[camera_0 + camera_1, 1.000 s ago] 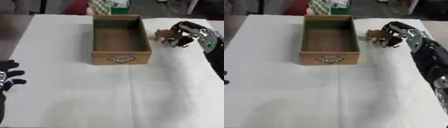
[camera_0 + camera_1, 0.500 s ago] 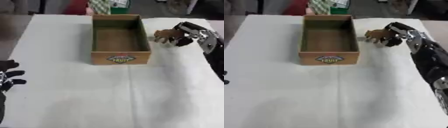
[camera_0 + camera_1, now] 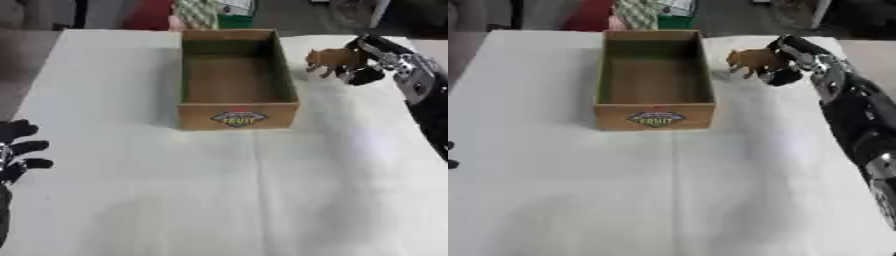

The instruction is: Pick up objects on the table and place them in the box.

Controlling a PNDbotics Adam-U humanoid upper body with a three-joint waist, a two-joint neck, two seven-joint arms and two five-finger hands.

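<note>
The right hand (image 3: 791,62) holds a brown toy animal (image 3: 750,60) in curled fingers, just at 3 o'clock of the box (image 3: 654,116). The left hand (image 3: 16,150) rests at 8 o'clock, fingers relaxed.

Readable text occurs in one place only. The cardboard box (image 3: 236,80) standing on the white tabletop (image 3: 262,190) carries a diamond-shaped label (image 3: 238,119) centred on its near outer wall, the wall that faces the camera. The label has a dark ground with a red patch above the lettering and a green patch below it, and across its middle runs the single word "FRUIT" in light capitals. The same label appears in the right eye view with the same word. A green and white package (image 3: 234,11) beyond the far edge of the tabletop shows printing, but none of it can be read.
</note>
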